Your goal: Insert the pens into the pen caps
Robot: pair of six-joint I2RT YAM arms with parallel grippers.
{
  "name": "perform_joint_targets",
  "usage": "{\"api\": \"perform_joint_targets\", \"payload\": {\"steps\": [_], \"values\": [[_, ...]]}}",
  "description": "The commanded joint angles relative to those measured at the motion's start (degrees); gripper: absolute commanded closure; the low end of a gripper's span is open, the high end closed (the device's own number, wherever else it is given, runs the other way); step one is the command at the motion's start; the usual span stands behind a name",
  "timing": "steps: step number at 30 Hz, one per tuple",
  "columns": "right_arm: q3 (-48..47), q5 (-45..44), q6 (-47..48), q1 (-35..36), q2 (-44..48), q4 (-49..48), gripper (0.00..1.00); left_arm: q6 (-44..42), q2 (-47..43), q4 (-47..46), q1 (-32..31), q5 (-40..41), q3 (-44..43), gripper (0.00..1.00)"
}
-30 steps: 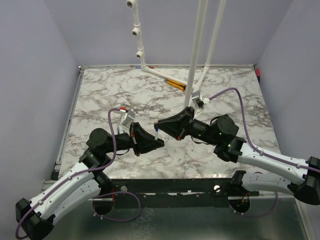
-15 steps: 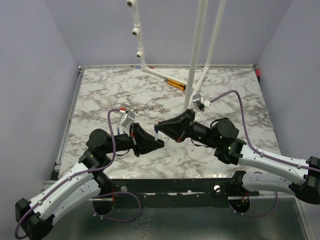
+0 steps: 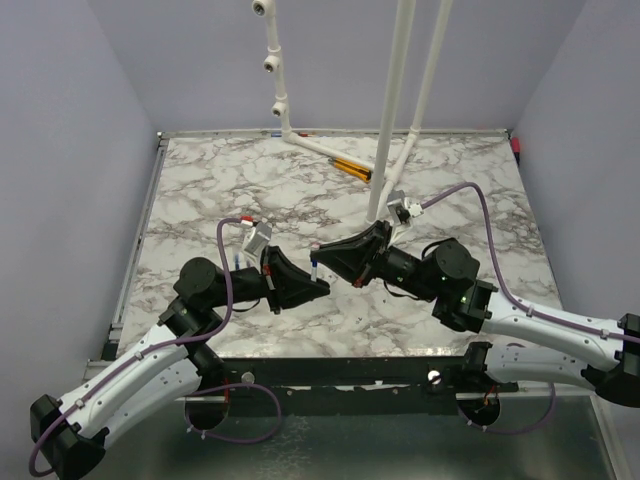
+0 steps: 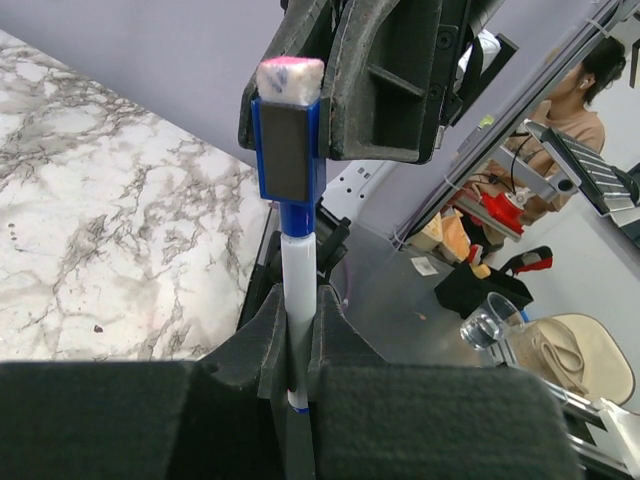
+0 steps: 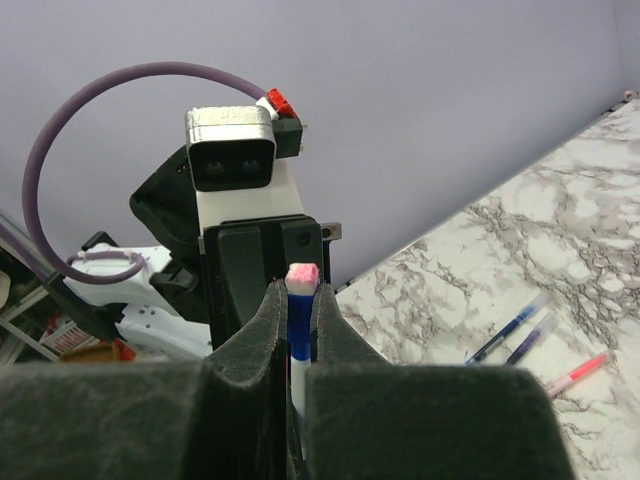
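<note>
Blue pen (image 4: 298,285) is standing upright in mid-air over the worktop (image 4: 110,210), the left pincer (image 4: 298,335) clenching its barrel and, just beyond, the right pincer (image 5: 297,335) clenching the blue cap (image 4: 288,150) on its upper end, so the capping step seems to be finishing, calling next for a straight push together.

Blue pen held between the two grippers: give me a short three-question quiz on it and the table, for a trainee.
1. True or false: the left gripper is shut on the blue pen.
2. In the right wrist view, the loose pen lying on the marble table nearest the picture's right edge is: A pink-red; B green; C yellow.
3. Which gripper grips the blue cap?
Key: 1 true; 2 A; 3 the right gripper.
</note>
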State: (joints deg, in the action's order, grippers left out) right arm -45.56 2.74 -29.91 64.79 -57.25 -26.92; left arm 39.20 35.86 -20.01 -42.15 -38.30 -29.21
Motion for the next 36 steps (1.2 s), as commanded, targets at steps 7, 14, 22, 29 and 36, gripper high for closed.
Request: {"api": "perform_joint_targets", "payload": {"steps": [7, 14, 22, 29, 36], "values": [[-1.7, 3.4, 0.1, 3.9, 1.3, 14.6, 0.99, -0.6, 0.7, 0.1, 0.4, 4.0, -4.4, 1.0], [0.4, 3.8, -0.1, 6.0, 2.2, 16.5, 0.99, -1.3, 1.1, 1.5, 0.4, 3.8, -6.1, 1.0], [3.3, 3.5, -0.5, 8.9, 3.1, 17.2, 0.99, -1.7, 2.0, 2.0, 0.5, 3.6, -8.1, 1.0], [4.5, 1.7, -0.7, 11.3, 2.8, 18.2, 0.99, -2.0, 2.9, 2.2, 0.4, 2.8, -9.4, 1.0], [2.8, -2.3, 0.2, 12.0, 3.3, 19.3, 1.0, -1.8, 3.1, 2.3, 0.5, 2.7, -8.3, 1.0]]}}
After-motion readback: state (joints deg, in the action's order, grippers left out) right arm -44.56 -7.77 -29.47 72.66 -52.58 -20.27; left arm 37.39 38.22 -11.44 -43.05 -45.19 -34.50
